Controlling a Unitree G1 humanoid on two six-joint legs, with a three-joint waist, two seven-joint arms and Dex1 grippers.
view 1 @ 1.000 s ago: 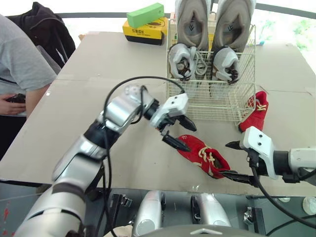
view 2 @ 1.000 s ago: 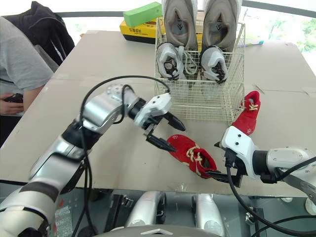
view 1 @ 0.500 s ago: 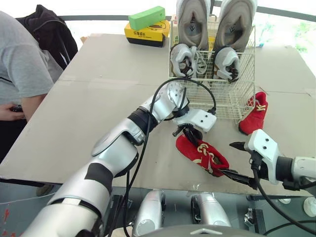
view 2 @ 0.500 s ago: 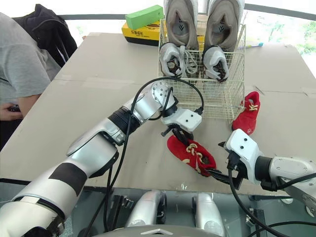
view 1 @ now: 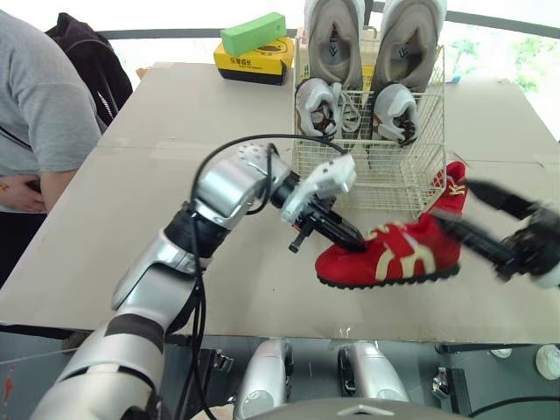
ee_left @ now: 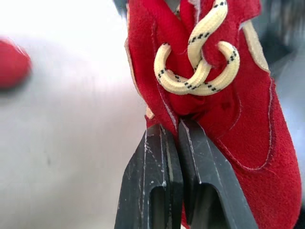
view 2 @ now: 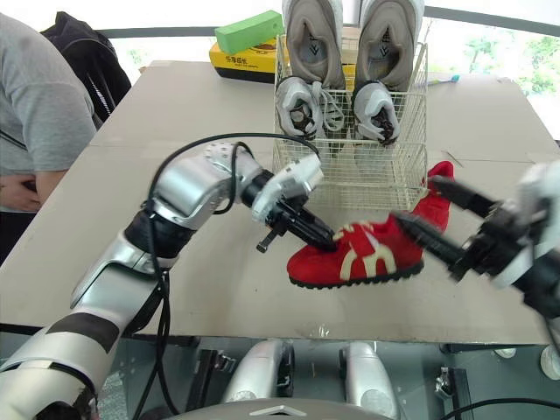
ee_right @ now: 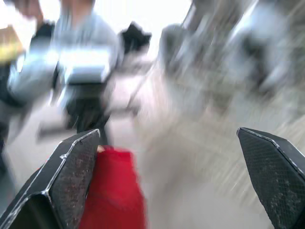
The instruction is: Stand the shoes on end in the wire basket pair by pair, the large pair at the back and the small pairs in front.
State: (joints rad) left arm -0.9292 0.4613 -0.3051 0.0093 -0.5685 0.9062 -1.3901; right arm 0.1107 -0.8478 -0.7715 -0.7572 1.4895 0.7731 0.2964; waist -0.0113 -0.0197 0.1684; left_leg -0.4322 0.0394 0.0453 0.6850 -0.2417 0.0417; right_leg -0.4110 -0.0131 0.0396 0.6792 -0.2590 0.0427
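Observation:
My left gripper (view 1: 347, 239) is shut on the toe end of a red shoe (view 1: 389, 255) with cream stripes. The shoe is held up sole down in front of the wire basket (view 1: 367, 171), toe pointing left. In the left wrist view the fingers (ee_left: 155, 181) pinch the red upper just below the cream lace (ee_left: 200, 71). My right gripper (view 1: 453, 203) stands wide open by the shoe's heel, blurred. The second red shoe (view 1: 451, 178) leans at the basket's right side, partly behind that gripper. In the basket two large grey shoes (view 1: 337, 35) stand at the back, with two small grey shoes (view 1: 317, 105) in front of them.
A person in a grey shirt (view 1: 44, 105) stands at the table's left edge, with a black jacket (view 1: 87, 52) behind. A yellow box (view 1: 254, 59) with a green box (view 1: 254, 33) on top sits at the back, left of the basket. The table's front edge (view 1: 262, 328) is close.
My left gripper has shut on the red shoe and lifted it off the table. My right arm has swung up and to the right, to the shoe's heel.

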